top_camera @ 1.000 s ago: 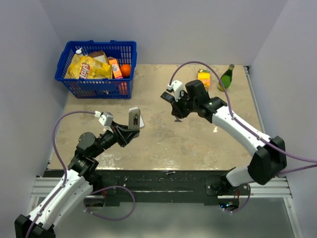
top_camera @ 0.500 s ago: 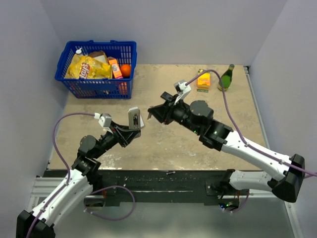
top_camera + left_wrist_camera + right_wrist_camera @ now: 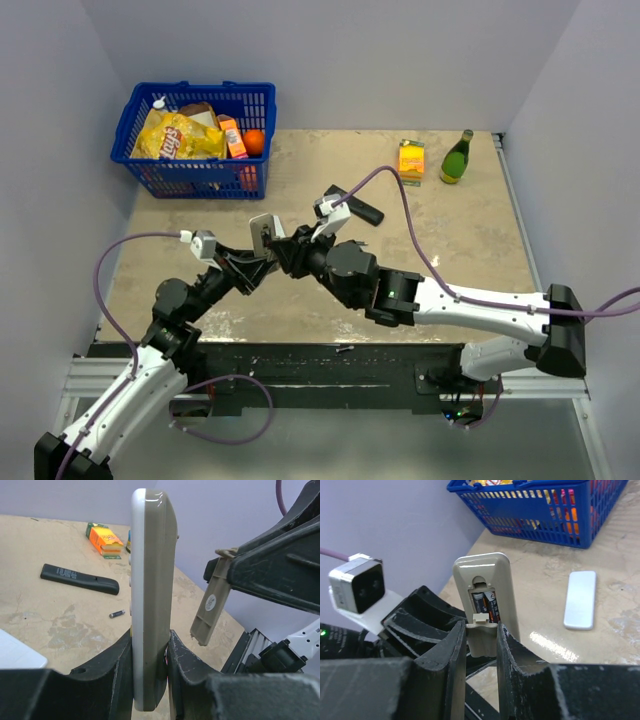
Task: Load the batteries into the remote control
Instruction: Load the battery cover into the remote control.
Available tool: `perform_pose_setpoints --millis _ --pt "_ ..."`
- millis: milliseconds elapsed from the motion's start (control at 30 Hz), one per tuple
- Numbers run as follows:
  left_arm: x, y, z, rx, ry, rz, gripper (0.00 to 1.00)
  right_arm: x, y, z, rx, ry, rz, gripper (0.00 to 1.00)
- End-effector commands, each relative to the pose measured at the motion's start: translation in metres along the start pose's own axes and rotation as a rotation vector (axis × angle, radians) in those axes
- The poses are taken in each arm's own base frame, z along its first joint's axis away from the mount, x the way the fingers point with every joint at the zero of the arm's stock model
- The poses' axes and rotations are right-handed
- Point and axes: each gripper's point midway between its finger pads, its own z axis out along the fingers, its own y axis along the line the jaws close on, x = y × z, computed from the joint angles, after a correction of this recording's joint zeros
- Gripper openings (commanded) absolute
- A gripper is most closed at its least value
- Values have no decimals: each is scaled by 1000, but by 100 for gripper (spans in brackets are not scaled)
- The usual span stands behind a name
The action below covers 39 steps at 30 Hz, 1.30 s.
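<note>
My left gripper (image 3: 150,645) is shut on the lower part of a beige remote control (image 3: 150,590) and holds it upright on its edge above the table. The remote's (image 3: 506,592) open back compartment faces the right wrist view. Two batteries (image 3: 485,605) lie side by side in it. My right gripper (image 3: 481,630) is shut on the beige battery cover (image 3: 482,640), just in front of the compartment's lower end. From the left wrist view the cover (image 3: 210,607) hangs a little apart from the remote. In the top view both grippers meet around the remote (image 3: 265,232). One loose battery (image 3: 117,613) lies on the table.
A black remote (image 3: 362,210) lies behind the arms, with an orange box (image 3: 411,158) and a green bottle (image 3: 457,157) at the back right. A blue basket (image 3: 195,140) of groceries stands back left. A flat pale grey slab (image 3: 580,600) lies on the table.
My right arm has swung left and forward from the table's middle, bringing the cover up to the remote. The left gripper has stayed nearly still and kept the remote.
</note>
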Motion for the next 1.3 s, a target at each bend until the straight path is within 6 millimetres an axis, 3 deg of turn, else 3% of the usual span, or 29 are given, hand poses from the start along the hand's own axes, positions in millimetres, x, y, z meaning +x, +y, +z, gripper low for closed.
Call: perform_pose_setpoints --millis 0,467,1267 --pt "-19 -5 2 8 -55 47 0 -34 7 5 53 -128 38 0" --pt "-19 -8 1 17 -44 55 0 -38 6 9 61 -197 -23 0" --pt "-29 -10 1 2 -60 55 0 -9 -1 17 123 -148 -107 0"
